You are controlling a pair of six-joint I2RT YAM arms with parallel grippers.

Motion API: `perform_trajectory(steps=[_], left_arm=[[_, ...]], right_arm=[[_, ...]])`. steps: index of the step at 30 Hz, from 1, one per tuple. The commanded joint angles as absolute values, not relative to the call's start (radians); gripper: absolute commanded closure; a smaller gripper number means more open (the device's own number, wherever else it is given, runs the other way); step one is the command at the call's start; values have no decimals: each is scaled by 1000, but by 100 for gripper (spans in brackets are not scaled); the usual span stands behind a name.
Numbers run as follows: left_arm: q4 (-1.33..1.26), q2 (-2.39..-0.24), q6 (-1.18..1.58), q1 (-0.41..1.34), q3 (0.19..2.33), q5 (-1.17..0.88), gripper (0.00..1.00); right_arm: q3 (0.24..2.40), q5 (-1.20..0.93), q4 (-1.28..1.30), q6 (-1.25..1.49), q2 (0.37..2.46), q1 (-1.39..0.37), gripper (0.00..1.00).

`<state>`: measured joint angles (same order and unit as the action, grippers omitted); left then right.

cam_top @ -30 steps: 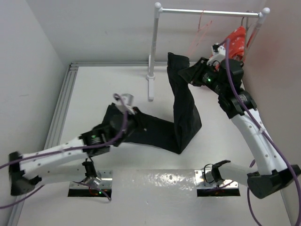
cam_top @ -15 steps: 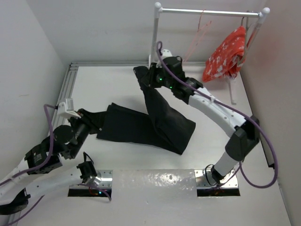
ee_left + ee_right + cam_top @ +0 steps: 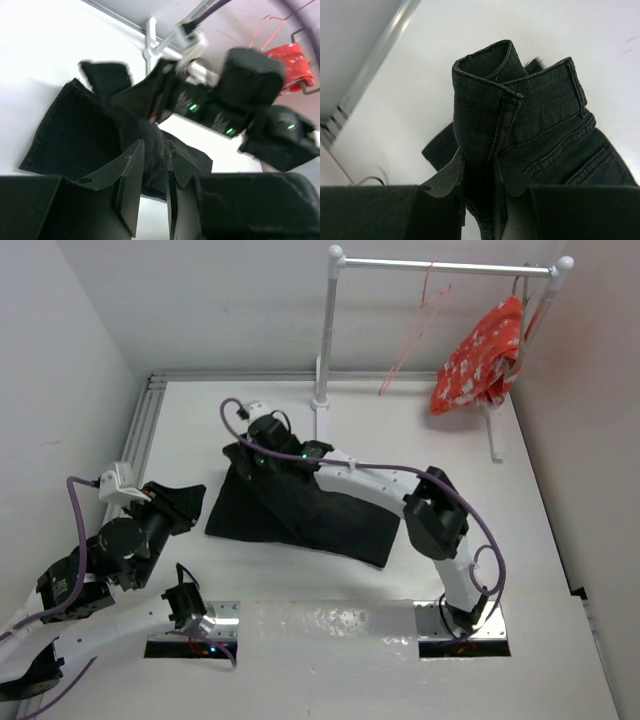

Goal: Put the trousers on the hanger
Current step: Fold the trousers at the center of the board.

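At far left, the left end effector (image 3: 154, 147) is held just off the left edge of the trousers (image 3: 320, 515). Its fingers are drawn almost together, and nothing is gripped between them. The trousers are spread as a dark, folded mass on the tabletop (image 3: 520, 540), left of centre, with one upper corner lifted off the surface. That raised corner is clamped by the right end effector (image 3: 480, 165), which is reached far across to the left. In the right wrist view, a stitched fold of fabric is seen pinched between its two fingers and standing up above them. Further right, at the back, the white rail (image 3: 440, 267) is seen. The pink hanger (image 3: 408, 335) is hung from it, well apart from the trousers. A red-and-white cloth (image 3: 480, 355) is draped at the rail's right end.
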<state>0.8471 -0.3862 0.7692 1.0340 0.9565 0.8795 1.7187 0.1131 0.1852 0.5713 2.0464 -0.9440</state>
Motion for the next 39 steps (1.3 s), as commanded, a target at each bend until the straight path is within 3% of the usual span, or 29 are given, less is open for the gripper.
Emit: perform_trajectory(steps=[1,6,11,13,15,19,23,26,28,29,30,32,33,39], left_arm=[[858,-393,779,1032,973,908,79],[853,-391,782,1032,960,926,79],[836,-402,785,1032,951,948,79],[830,-408,775,1032,956,965,78],[834,-420,778,1032,971,986,79],[847,-428,784,1031,974,1035,78],[859,-480,821,1031,960,1094,76],[858,-552,847,1032,977,1089,76],[839,-598,851,1032,968,1078,76],[786,-610,839,1032,954,1056,76],[747,-623,830,1031,934,1042,77],[642,-675,827,1029,872,1006,77],[600,-725,827,1023,830,987,77],[231,-1025,782,899,733,727,77]], right_arm=[[1749,123,71,535,2060,-999,100],[1727,74,23,545,2157,-1060,100],[1773,9,11,574,2286,-1118,90],[1802,3,15,587,2307,-1130,78],[1816,3,34,581,2321,-1146,59],[1757,3,41,584,2254,-1149,48],[1603,29,41,555,2046,-1149,32],[1430,86,38,535,1909,-1147,29],[1245,129,11,537,1760,-1144,42],[1182,159,6,549,1709,-1141,55],[1114,219,-6,560,1613,-1135,80],[947,255,-38,595,1527,-1092,95],[846,249,-46,615,1455,-1038,100],[608,184,-94,686,1379,-850,100]])
